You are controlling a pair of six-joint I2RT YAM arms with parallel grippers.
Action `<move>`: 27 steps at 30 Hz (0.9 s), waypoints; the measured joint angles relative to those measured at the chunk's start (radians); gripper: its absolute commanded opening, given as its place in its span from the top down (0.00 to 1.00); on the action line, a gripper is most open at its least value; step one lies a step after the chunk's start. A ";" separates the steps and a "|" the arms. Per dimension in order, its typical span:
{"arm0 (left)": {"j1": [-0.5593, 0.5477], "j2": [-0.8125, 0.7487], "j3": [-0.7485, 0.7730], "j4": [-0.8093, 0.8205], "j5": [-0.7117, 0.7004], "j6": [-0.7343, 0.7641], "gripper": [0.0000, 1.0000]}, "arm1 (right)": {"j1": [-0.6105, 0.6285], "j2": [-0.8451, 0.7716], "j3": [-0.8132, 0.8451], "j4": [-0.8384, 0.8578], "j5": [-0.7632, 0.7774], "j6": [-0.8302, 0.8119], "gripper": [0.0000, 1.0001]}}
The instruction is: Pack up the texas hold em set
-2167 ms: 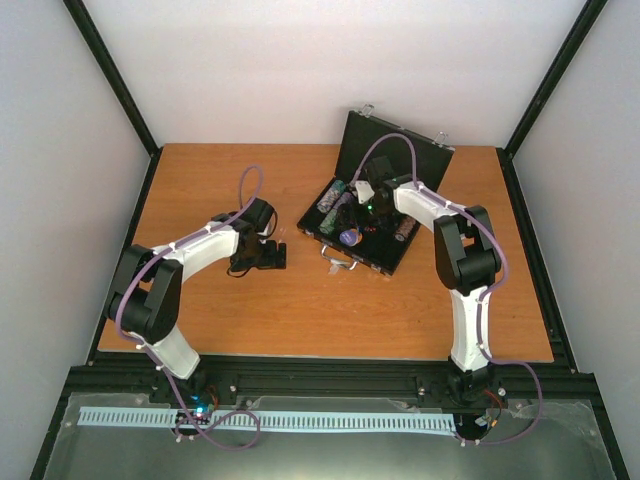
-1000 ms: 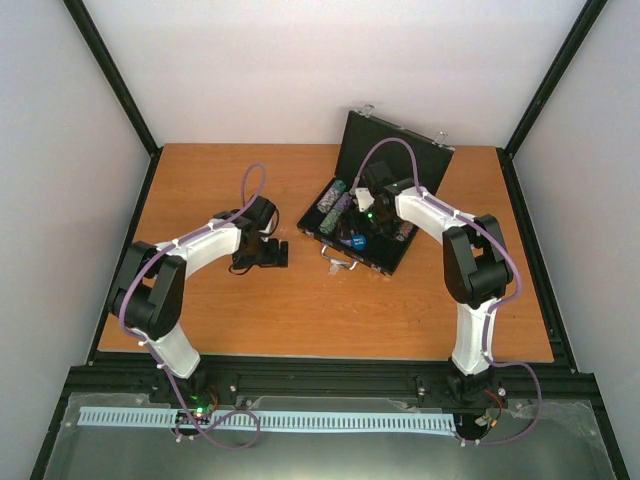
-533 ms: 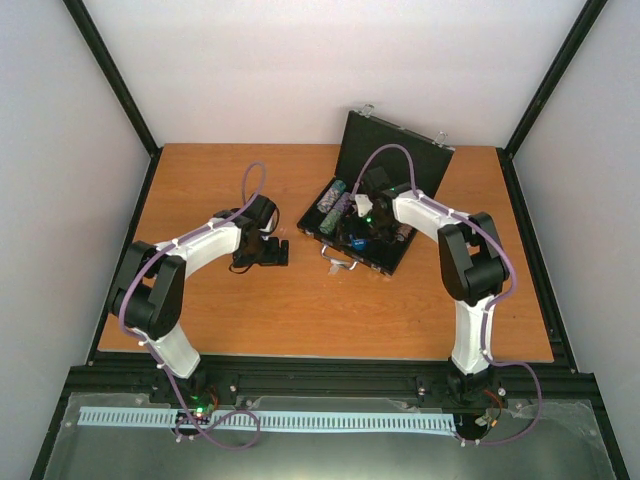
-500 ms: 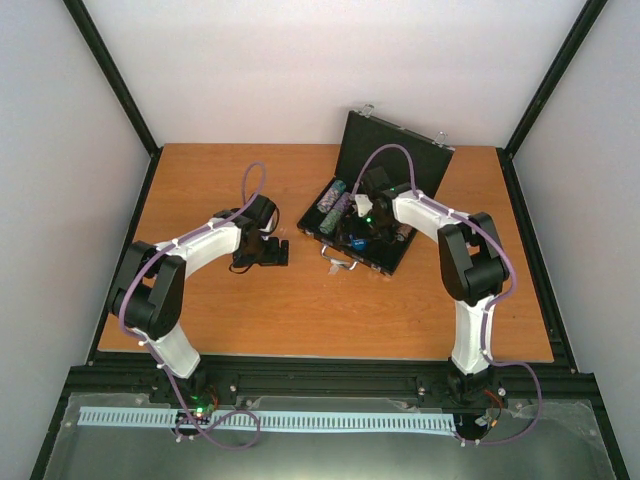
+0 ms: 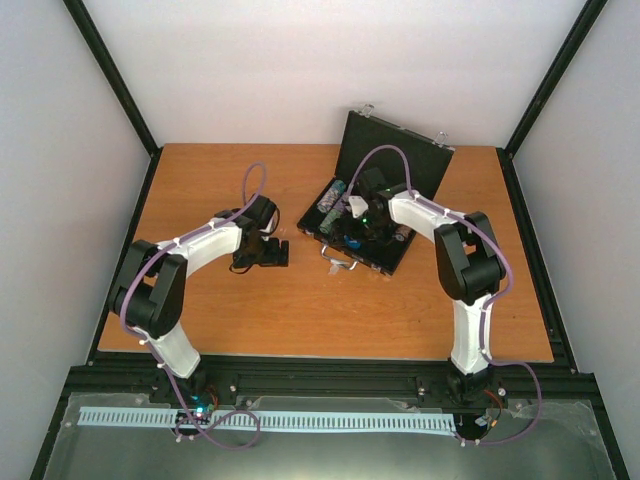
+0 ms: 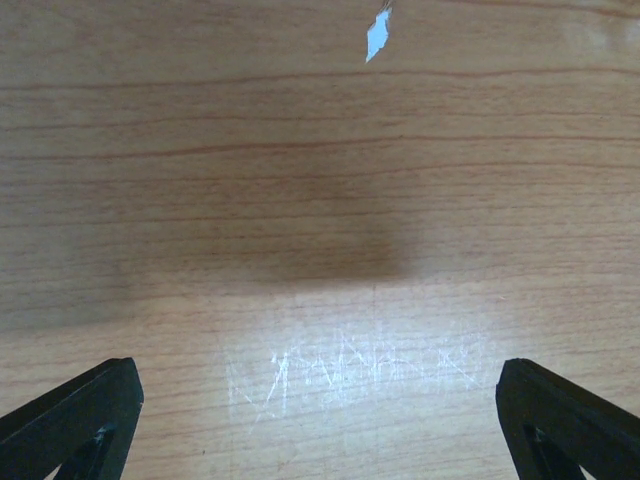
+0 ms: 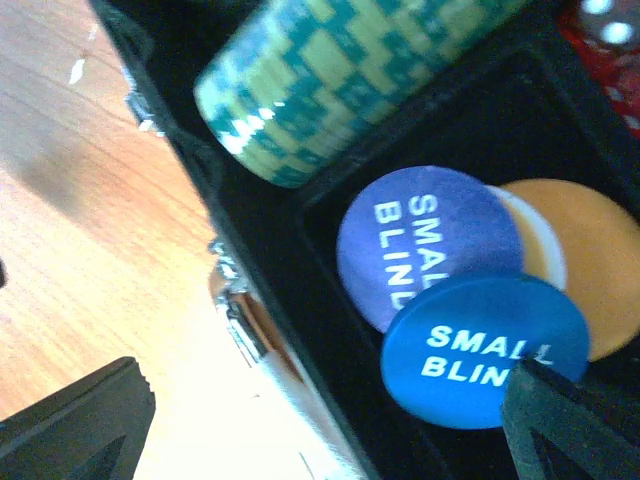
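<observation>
Open black case (image 5: 398, 152) sits far across the table (image 5: 300, 310), the right gripper (image 7: 320, 430) spread empty above it. Its orange disc (image 7: 600, 250) lies half hidden beneath blue discs (image 7: 485, 350). The left gripper (image 6: 320, 420), spread too, shows only cropped fingertips (image 6: 70, 420).

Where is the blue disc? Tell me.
Blue disc sits lower right in the right wrist view, inside the case, overlapping the purple disc and orange disc.
</observation>
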 measured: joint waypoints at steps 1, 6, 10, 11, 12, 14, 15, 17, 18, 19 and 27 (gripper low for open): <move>0.000 0.002 0.000 0.000 0.000 0.000 0.00 | 0.006 0.000 0.004 -0.001 -0.008 0.000 0.04; 0.000 0.007 0.000 0.000 0.000 0.000 0.00 | 0.030 0.000 0.023 -0.006 -0.016 0.000 0.04; 0.000 0.007 0.000 0.000 0.000 0.000 0.00 | 0.036 -0.005 0.031 -0.021 0.021 0.000 0.04; 0.000 0.007 0.000 0.001 0.000 0.000 0.00 | 0.036 -0.010 0.031 -0.027 0.035 0.001 0.04; 0.000 0.007 0.000 0.001 0.000 0.000 0.00 | 0.036 -0.016 0.031 -0.032 0.047 0.001 0.04; 0.000 0.007 0.000 0.001 0.000 0.000 0.00 | 0.036 -0.036 0.035 -0.046 0.082 0.000 0.04; 0.000 0.007 0.000 0.001 0.000 0.000 0.00 | 0.035 -0.046 0.043 -0.055 0.099 -0.002 0.03; 0.000 0.007 0.000 0.001 0.000 0.000 0.00 | 0.033 -0.064 0.085 -0.081 0.141 -0.008 0.01; 0.000 0.007 0.000 0.001 0.000 0.000 0.00 | 0.031 -0.073 0.119 -0.090 0.162 -0.011 0.00; 0.000 0.007 0.000 0.001 0.000 0.000 0.00 | 0.027 -0.080 0.157 -0.099 0.179 -0.014 0.00; 0.000 0.007 0.000 0.003 0.000 0.013 0.00 | -0.056 -0.113 0.483 -0.118 0.319 -0.023 0.00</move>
